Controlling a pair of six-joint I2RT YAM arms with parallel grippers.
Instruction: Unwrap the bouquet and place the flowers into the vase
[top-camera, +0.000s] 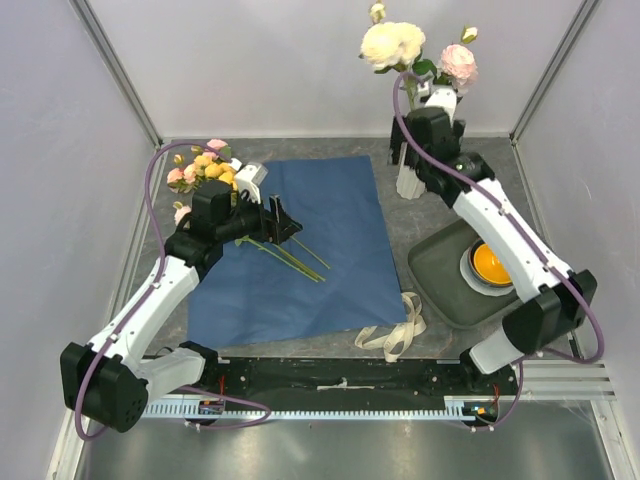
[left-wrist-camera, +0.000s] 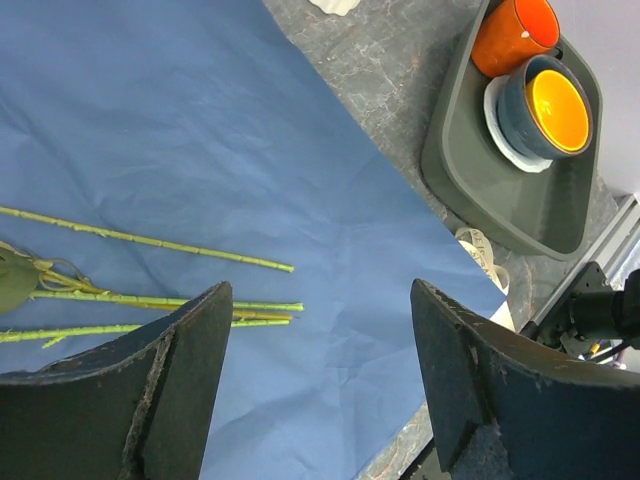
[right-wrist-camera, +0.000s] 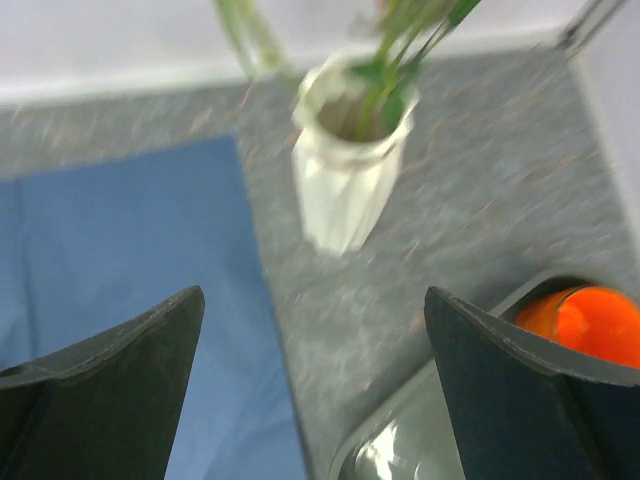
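1 vase (right-wrist-camera: 345, 180) upright, back right of surface (right-wrist-camera: 470, 200); 3 big heads (top-camera: 393, 43) + 2 buds in it. 1 blue sheet (top-camera: 330, 220) flat, centre; loose flowers (top-camera: 205, 170) at its left edge, 3 stems (left-wrist-camera: 150, 240) seen. 1 ribbon (top-camera: 398, 330), 1 tray (left-wrist-camera: 480, 180) w/ 1 cup (left-wrist-camera: 515, 30) + 2 bowls + 1 plate. Left claw (left-wrist-camera: 320, 290) open over sheet, stems just beside. Right claw (right-wrist-camera: 312, 295) open, empty, near vase. Bare grey strip btw sheet & tray.

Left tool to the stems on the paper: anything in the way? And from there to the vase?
Nothing visible between the open left tool and the stems; they lie bare on the paper. Toward the vase, the right arm hangs close in front, with its tool open, and flowers take up part of the mouth.
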